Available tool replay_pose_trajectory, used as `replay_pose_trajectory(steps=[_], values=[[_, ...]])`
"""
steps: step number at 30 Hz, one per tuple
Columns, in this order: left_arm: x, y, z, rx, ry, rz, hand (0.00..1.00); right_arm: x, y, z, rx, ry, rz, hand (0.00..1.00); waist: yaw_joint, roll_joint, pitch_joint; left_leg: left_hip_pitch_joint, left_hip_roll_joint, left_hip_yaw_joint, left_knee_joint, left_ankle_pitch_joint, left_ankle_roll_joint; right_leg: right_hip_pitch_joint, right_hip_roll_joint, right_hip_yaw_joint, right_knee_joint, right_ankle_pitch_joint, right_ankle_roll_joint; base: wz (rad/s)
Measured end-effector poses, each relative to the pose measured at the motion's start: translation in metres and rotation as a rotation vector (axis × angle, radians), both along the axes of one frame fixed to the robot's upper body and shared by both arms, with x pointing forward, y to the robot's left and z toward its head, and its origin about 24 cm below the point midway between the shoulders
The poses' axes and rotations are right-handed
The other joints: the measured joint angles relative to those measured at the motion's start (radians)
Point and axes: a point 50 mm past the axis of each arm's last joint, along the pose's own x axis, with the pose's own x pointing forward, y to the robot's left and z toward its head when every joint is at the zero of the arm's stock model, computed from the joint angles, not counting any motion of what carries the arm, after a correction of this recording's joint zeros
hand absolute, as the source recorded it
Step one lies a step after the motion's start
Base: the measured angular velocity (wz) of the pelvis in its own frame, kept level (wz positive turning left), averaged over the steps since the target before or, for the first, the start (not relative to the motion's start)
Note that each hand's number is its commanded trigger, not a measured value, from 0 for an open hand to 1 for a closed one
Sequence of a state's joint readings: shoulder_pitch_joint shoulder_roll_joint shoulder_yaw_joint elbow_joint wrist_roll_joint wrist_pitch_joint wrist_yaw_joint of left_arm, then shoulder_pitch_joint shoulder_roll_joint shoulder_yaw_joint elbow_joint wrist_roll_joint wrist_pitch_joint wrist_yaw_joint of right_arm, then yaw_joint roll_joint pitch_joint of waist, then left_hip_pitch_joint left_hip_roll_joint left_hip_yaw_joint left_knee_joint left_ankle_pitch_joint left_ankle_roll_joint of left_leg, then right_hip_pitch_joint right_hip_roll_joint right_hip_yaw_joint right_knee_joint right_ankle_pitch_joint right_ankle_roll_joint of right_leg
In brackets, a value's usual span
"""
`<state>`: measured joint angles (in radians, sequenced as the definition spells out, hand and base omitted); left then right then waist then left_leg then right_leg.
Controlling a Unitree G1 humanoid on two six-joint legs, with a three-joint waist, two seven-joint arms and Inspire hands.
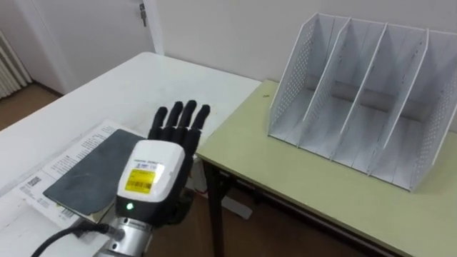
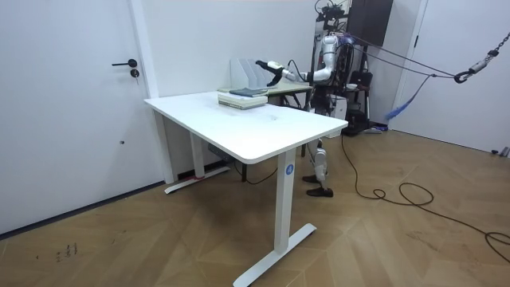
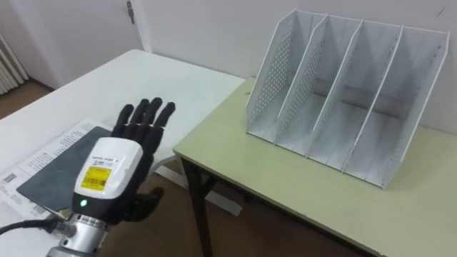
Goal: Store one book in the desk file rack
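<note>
My left hand (image 1: 163,168) is wide open and empty beside the dark grey book (image 1: 89,171), left of the white perforated rack (image 1: 289,86). Presumably it's lining up a grasp.

The left hand (image 1: 151,177) reaches in from the lower left, back turned up, fingers (image 1: 182,118) straight, close together and pointing forward, thumb low beside the palm. In the room view the robot stands upright, this arm stretched out level
</note>
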<state>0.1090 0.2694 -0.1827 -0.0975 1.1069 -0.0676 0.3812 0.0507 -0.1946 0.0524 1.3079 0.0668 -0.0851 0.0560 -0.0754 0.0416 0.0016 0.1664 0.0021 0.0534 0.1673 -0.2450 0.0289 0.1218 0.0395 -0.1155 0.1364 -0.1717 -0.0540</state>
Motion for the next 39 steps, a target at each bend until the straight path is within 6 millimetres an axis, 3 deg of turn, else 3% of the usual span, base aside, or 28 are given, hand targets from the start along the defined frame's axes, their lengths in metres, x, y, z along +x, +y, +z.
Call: replay_pose_trajectory(steps=[3,10,21,39], values=[[0.000,0.012,0.001,0.011,-0.023,0.057,0.00,-0.002,-0.002,0.001,-0.008,-0.006,-0.006,0.00,0.001,0.003,0.0000,0.000,0.000,0.001,-0.001,0.000,0.000,0.000,0.000,0.001,-0.001,0.000,0.000,0.00],[-0.002,0.020,-0.014,0.020,0.029,0.101,0.00,-0.009,-0.005,0.000,-0.060,0.030,0.002,0.00,0.002,0.004,0.0000,0.001,0.001,0.019,-0.001,0.000,0.000,-0.001,0.001,0.006,0.000,0.000,0.000,-0.02],[-0.001,0.035,-0.021,-0.038,0.072,0.176,0.00,-0.043,-0.003,-0.004,-0.125,0.268,0.259,0.00,0.023,0.004,0.0011,0.003,0.002,0.022,0.000,0.000,0.000,-0.002,0.003,0.026,0.017,-0.001,0.000,-0.05],[0.005,0.045,-0.026,-0.035,0.127,0.277,0.00,-0.041,-0.003,-0.005,-0.116,0.330,0.320,0.00,0.023,0.023,0.0044,0.002,0.002,0.017,0.001,0.000,0.000,-0.012,0.004,0.032,0.019,0.000,0.000,0.01]])
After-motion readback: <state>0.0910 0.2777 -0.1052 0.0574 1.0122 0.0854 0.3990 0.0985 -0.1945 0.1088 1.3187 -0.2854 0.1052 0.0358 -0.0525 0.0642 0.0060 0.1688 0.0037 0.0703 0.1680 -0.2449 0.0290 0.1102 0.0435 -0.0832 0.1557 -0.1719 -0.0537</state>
